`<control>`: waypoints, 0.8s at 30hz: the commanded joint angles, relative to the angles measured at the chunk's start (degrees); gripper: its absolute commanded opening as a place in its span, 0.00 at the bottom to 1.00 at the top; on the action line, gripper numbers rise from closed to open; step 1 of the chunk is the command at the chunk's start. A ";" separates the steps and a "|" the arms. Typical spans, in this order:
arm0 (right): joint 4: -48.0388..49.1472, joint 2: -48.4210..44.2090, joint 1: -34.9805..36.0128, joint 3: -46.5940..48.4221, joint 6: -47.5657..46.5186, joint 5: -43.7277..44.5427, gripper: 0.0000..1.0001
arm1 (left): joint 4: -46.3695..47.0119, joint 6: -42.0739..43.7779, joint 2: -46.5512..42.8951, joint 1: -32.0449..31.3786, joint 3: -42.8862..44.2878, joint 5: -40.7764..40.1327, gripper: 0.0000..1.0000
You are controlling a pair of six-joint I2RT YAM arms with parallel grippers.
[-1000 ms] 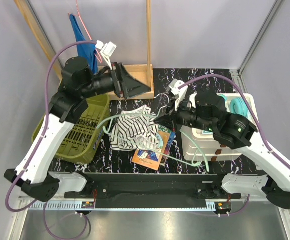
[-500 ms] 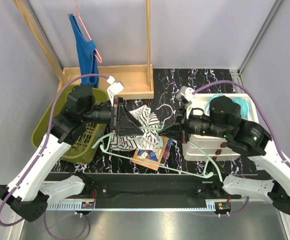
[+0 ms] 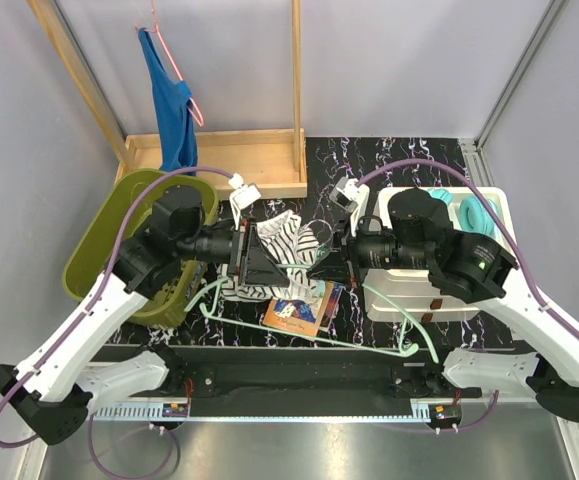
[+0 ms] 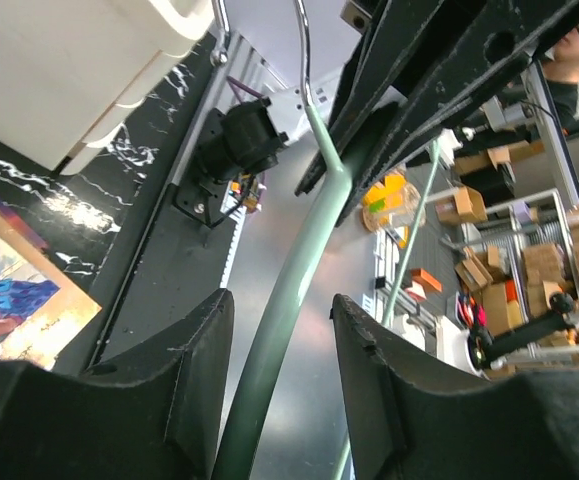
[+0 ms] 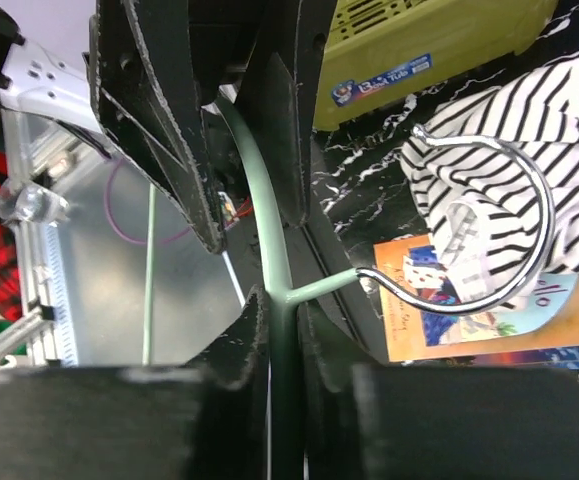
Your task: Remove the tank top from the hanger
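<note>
From above we see both arms reaching inward until the left claw (image 3: 277,264) and right claw (image 3: 321,268) nearly meet over the middle of the table (image 3: 409,155). Only the wrist cameras show their grip. The right wrist view shows the right claw clamped tight on the pale green hanger (image 5: 272,250), close to where its metal hook (image 5: 547,215) branches off. The left wrist view shows the left claw with its jaws partly apart, one on each side of the hanger's bar and not pressing it.

The table is black with white marbling, grey walls stand around it, and the left wrist view looks past its edge to shelves of cardboard boxes (image 4: 544,262).

A wooden rack (image 3: 259,160) stands at the back, with a blue garment (image 3: 174,110) hanging over it. An olive basket (image 3: 99,240) sits at the left and a white bin (image 3: 501,210) at the right. The striped tank top (image 3: 287,232) lies crumpled on the table beneath the claws, partly over a picture book (image 3: 294,310). No strap is on the hanger.
</note>
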 commanded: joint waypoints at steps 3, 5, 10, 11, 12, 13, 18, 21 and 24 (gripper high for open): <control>5.59 -2.14 -0.34 -0.01 7.04 3.88 0.48 | -0.94 -3.13 -5.96 -0.56 -0.21 -7.65 0.00; 5.15 -3.20 -0.43 -0.71 8.89 4.93 0.74 | -1.55 -2.43 -7.28 -0.56 -0.12 -8.62 0.00; 1.37 -6.97 -0.34 -2.65 15.57 6.78 1.00 | -4.98 2.15 -11.07 -0.56 0.76 -10.39 0.00; 0.76 -7.50 -0.25 -2.91 16.36 7.04 1.00 | -5.16 2.67 -11.76 -0.56 0.59 -10.04 0.00; -0.47 -8.90 -0.34 -3.44 17.85 7.13 1.00 | -5.25 3.37 -12.03 -0.56 0.41 -9.60 0.00; -1.00 -9.70 -0.25 -3.88 18.73 7.40 1.00 | -5.59 3.73 -12.38 -0.56 0.24 -9.33 0.00; -2.59 -15.15 -0.34 -8.01 22.60 8.54 1.00 | -8.93 5.57 -12.66 -0.56 0.14 -15.03 0.00; -2.67 -15.33 -0.34 -9.77 23.22 7.40 1.00 | -14.72 4.01 -9.32 -0.56 0.50 -21.00 0.16; -4.60 -12.44 -0.34 -8.89 20.51 5.55 1.00 | -17.20 2.33 -8.08 -0.73 -3.71 -17.16 0.39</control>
